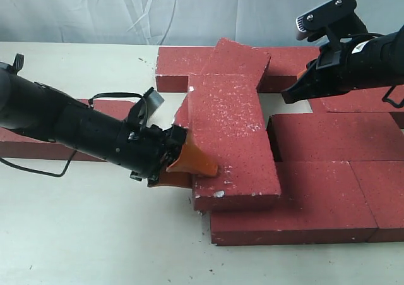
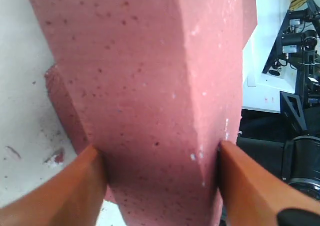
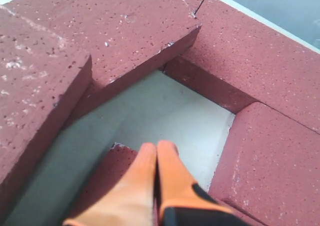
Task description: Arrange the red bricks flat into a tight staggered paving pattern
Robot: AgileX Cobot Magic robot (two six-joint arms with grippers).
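I see the red bricks [image 1: 315, 190] on a white table [image 1: 76, 234]. Most of them lie flat in rows on the right half. One brick at the back [image 1: 237, 57] lies turned at an angle over its neighbours. One more brick [image 1: 19, 143] lies far to the left, partly under the left arm.

The left arm comes in low from the left side, nearly level with the table. The left gripper [image 1: 189, 162] holds the raised brick [image 1: 233, 133] by its top and underside. In the left wrist view its orange fingers [image 2: 75, 186] touch the brick on both sides. This brick lies above the others, and its near end is over the front row.

The right arm reaches in from the right and points down toward a bare patch of table [image 1: 284, 105] between the bricks. The right gripper [image 1: 291, 95] hangs above this patch with its fingers [image 3: 145, 181] pressed together and nothing between them.

Behind the table hangs a creased white cloth [image 1: 95, 13]. The left wrist view also shows black equipment [image 2: 300, 50] beyond the table edge.
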